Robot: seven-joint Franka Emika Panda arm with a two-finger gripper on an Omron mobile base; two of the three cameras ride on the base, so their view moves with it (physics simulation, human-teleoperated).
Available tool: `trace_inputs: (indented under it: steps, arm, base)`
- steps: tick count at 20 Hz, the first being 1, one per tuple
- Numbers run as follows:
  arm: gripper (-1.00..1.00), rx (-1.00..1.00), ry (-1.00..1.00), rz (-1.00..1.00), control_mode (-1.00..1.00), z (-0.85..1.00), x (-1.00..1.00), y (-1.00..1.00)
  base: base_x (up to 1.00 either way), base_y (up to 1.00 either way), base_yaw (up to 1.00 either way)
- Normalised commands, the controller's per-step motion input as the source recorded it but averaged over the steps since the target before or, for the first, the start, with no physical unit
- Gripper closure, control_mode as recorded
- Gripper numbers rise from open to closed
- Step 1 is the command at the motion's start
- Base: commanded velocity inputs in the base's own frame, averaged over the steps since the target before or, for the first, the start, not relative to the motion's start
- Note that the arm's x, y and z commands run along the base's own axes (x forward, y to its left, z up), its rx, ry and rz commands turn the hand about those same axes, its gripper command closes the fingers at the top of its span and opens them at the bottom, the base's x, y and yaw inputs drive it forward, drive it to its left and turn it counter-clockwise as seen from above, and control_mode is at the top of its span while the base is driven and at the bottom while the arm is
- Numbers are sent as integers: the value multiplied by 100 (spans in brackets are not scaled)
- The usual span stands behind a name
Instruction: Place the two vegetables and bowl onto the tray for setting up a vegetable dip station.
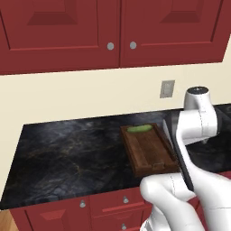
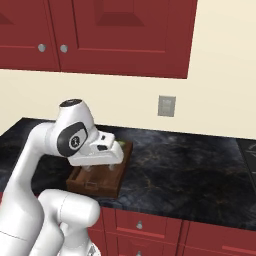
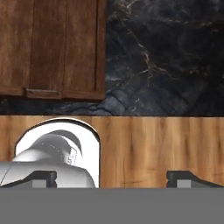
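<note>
One green, elongated vegetable [image 1: 139, 129] lies inside the dark brown rectangular wooden tray of slats [image 1: 149, 153] in the left base view, at the tray's far end, close against the back rim. The tray sits on the black marbled stone counter [image 1: 67, 158], its near short end close to the counter's front edge, where a small metal handle [image 1: 158, 166] shows. The white robot arm [image 1: 198, 122] rises at the right and partly covers the tray's right side. Behind, a grey wall outlet [image 1: 167, 88] sits on the cream wall beneath the red cabinets [image 1: 108, 31].

In the right base view the arm's white hand [image 2: 97, 150] hangs over the tray [image 2: 95, 186], hiding most of its interior. A sliver of the green vegetable [image 2: 121, 143] peeks out past the hand at the tray's far end. The fingers can just be made out here.

In the hand view the gripper [image 3: 111, 178] shows its two dark fingertips [image 3: 183, 178] far apart near the bottom corners, spread wide with nothing between them. The tray's near end [image 3: 57, 48], with its handle [image 3: 42, 92], occupies the upper left, resting on the dark counter [image 3: 166, 57]. Below the counter's edge runs a band of light wooden floor [image 3: 144, 144].
</note>
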Motion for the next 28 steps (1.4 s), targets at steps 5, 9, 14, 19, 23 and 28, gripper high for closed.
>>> trace_inputs:
  steps: [5, 9, 14, 19, 23, 28]
  arm:
    - [-100, 1, -15, -21, -100, -13, -11, 16]
    - [-100, 15, -26, -5, -100, -4, -5, 2]
    - [-100, 13, -15, 1, -100, 0, -4, 0]
    - [-100, 0, 3, 2, -100, 4, 17, 12]
    - [-100, 0, 8, 0, -100, 3, 9, 9]
    - [-100, 0, 8, 0, -100, 0, 0, 12]
  base:
    - [0, 0, 0]
    - [0, 0, 0]
    - [0, 0, 0]
    - [0, 0, 0]
    - [0, 0, 0]
    - [0, 0, 0]
